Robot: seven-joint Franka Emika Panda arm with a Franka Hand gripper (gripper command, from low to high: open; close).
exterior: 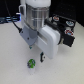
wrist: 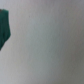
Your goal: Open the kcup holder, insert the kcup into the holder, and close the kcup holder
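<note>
The kcup point(exterior: 31, 63) is a tiny pod with a green top, standing on the white table near the front. The kcup holder point(exterior: 67, 30) is a black box with pale front marks, at the back on the exterior view's right, partly hidden behind the arm. My gripper point(exterior: 42, 56) hangs below the big white wrist, just above the table. It is apart from the kcup, towards the exterior view's right and a little behind it. Its fingers are a small dark blur, so their state is unclear. The wrist view shows no fingers, only a blurred dark green shape point(wrist: 4, 27) at one edge.
The white table point(exterior: 60, 70) runs around the kcup and gripper. Dark clutter and a blue item point(exterior: 17, 16) sit at the back on the exterior view's left. The arm's white body point(exterior: 40, 20) blocks the middle of the back.
</note>
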